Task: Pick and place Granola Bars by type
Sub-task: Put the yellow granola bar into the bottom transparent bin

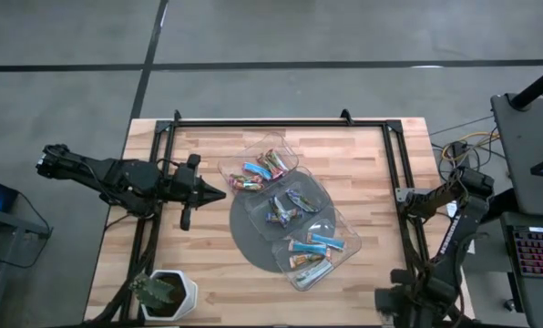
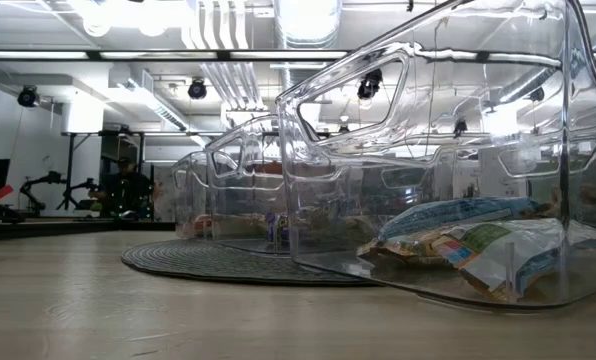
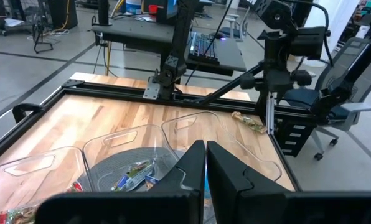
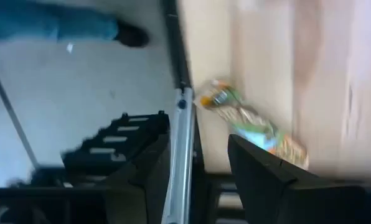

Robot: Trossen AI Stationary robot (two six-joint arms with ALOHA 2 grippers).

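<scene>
While my left gripper hangs over the wooden table just left of the grey disc, its fingers are pressed together with nothing between them, as the left wrist view confirms. Three clear trays sit in a diagonal row across the disc, and the Granola Bars lie sorted inside them: mixed colours in the far tray, purple-green ones in the middle, blue and orange-brown in the nearest. One more bar lies loose on the table near the right edge rail, by my right arm. My right gripper sits at that right edge with its fingers parted; that bar shows just beyond them, not held. A potted plant stands at the near-left corner.
</scene>
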